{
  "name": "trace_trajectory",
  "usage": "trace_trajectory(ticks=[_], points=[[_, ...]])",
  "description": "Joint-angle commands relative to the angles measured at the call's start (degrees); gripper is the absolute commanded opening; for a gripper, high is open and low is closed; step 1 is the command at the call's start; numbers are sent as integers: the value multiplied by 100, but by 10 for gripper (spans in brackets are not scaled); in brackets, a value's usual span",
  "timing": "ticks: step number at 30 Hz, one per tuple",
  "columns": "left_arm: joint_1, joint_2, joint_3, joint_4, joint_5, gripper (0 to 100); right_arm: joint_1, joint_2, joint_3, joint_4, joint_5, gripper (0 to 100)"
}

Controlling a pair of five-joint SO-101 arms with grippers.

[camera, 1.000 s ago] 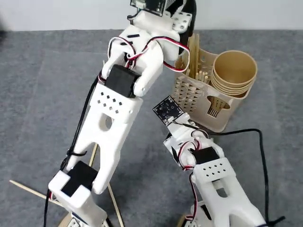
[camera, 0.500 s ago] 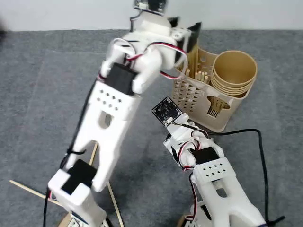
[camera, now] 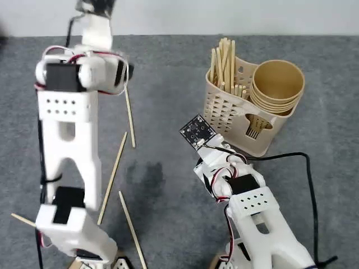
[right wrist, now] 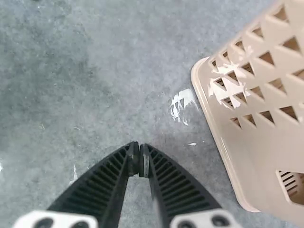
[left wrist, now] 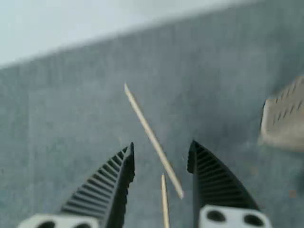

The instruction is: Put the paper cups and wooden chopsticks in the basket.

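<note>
1. The left gripper [left wrist: 161,148] hangs over the grey mat [camera: 168,73] on the far left, jaws part open with nothing between them. Two loose chopsticks lie flat beneath the gap.
2. The right gripper [right wrist: 139,154] sits low beside the basket [right wrist: 247,137], at its near-left corner, jaws pressed together and empty.
3. The basket is on the far right. The paper cups [camera: 277,84] are stacked in its right compartment, and a bundle of wooden chopsticks [camera: 223,61] stands upright in the left one.
4. On the near left, two more sticks [camera: 112,176] lie scattered on the mat, well apart from the basket.
</note>
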Motion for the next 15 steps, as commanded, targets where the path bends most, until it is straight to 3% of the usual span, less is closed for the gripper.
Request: trace_trajectory(ticks=[1, 7, 15], points=[[-290, 422, -224, 642, -554, 184, -22, -171, -18, -101, 53, 15], [-826, 1653, 180, 633, -1073, 184, -22, -154, -18, -101, 53, 15], [-879, 2971, 259, 633, -1363, 184, -22, -145, -18, -110, 62, 15]])
